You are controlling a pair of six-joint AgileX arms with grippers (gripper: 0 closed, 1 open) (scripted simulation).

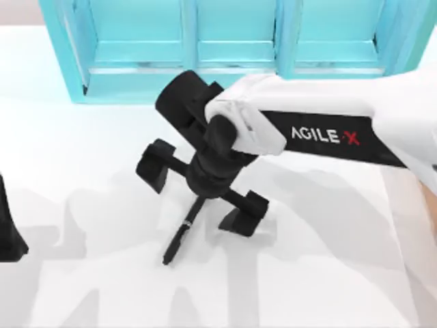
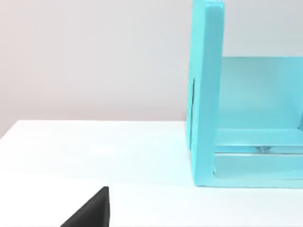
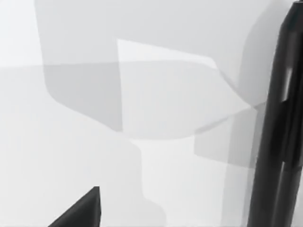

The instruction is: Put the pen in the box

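The slim black pen (image 1: pixel 179 236) lies flat on the white table, its upper end hidden under my right gripper (image 1: pixel 198 195). That gripper points down over the pen's upper end with its two fingers spread wide, one up-left and one down-right of the pen, holding nothing. The right wrist view shows the pen (image 3: pixel 270 142) as a long dark bar close to the camera, with one fingertip (image 3: pixel 80 210) far off to its side. A thin tan sliver at the table's right edge is the box (image 1: pixel 433 215). My left arm (image 1: pixel 8 229) is parked at the left edge.
A large teal shelf unit (image 1: pixel 232 61) with three compartments stands along the back of the table, just behind my right arm. Its side wall (image 2: pixel 206 94) shows in the left wrist view. White table surface (image 1: pixel 307 273) lies in front and to the right of the pen.
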